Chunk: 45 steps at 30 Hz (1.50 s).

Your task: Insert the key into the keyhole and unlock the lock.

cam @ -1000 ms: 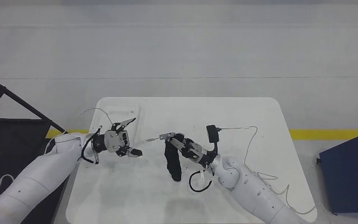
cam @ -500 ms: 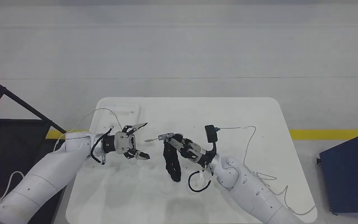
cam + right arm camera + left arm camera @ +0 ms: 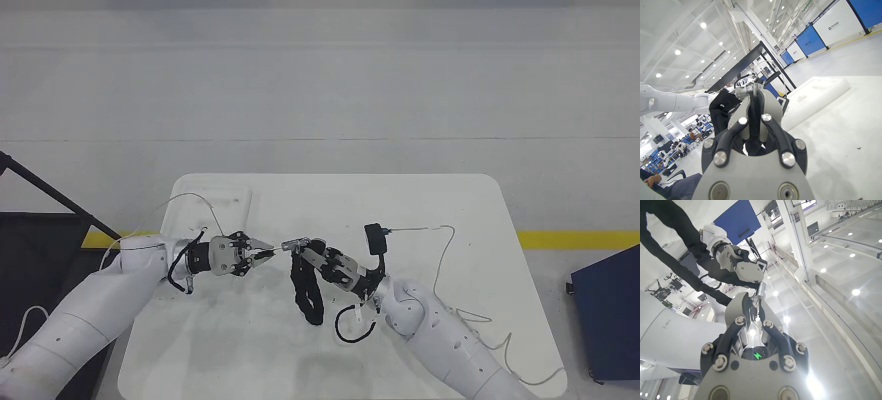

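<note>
Grippers are facing each other tip to tip above the white table (image 3: 450, 215), a little left of its middle. The left gripper (image 3: 255, 251) is hovering on the left, and its fingers (image 3: 735, 309) are pressing together on the key (image 3: 754, 312), whose tip is sticking out past the fingertips toward the lock (image 3: 293, 243). In the left wrist view the key's tip is touching the end face of the lock's silver cylinder (image 3: 761, 288); how deep it is sitting inside cannot be told. The right gripper (image 3: 312, 250) is hanging just beside it, on the right, with its fingers (image 3: 770, 106) clamping down on the lock's black sleeved cable (image 3: 754, 115) directly behind the cylinder, which is pointing at the left gripper. The remainder of the cable is drooping from the right gripper in a long black loop (image 3: 306, 292) toward the robot's side of the table; whether it is resting on the surface cannot be told. A white foam tray (image 3: 215, 196) with shallow recesses is lying at the far left corner of the table, well apart from the right gripper, and a small dark speck (image 3: 859, 147) is sitting on the bare tabletop.
</note>
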### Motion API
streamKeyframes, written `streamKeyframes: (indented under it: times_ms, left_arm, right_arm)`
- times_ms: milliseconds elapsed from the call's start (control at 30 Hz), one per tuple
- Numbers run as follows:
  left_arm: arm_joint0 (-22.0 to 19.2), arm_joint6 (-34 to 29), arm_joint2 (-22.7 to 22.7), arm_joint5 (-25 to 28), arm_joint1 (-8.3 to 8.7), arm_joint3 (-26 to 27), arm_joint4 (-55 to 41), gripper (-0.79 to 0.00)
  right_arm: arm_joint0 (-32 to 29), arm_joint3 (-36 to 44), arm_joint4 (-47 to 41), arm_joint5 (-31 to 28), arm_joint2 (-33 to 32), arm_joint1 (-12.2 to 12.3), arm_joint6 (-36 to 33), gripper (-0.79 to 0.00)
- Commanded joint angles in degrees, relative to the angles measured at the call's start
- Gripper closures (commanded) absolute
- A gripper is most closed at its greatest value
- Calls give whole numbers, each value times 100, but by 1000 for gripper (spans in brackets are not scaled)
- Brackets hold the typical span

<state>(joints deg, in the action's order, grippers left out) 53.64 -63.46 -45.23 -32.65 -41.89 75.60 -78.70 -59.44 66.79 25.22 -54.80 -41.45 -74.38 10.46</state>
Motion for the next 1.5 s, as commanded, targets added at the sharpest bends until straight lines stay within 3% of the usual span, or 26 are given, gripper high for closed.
streamKeyframes:
  times_ms: [0,200,367,633,800,1167,1467]
  left_arm:
    - [35,-47,-33,277,-19,37,125,0]
    - [207,-201,-207,1539,-61,146,602,0]
    - [399,-26,-369,2885,-64,280,1470,0]
    - [814,706,-727,4818,-76,629,2492,0]
    - [1045,1172,-925,5756,-86,766,3241,0]
    - [1355,1809,-1128,6831,-169,1034,4456,0]
    - [1518,2781,-1291,7495,-271,1201,5854,0]
  right_arm:
    - [-5,-14,2,-23,-22,-15,-20,0]
    - [-30,-40,13,-93,-91,-60,-78,0]
    - [-52,-61,12,-158,-150,-94,-127,0]
    - [-110,-79,-8,-236,-238,-141,-201,0]
    - [-155,-89,-32,-289,-301,-164,-245,0]
    - [-227,-61,-98,-320,-398,-210,-363,0]
    - [-319,-22,-115,-320,-489,-220,-409,0]
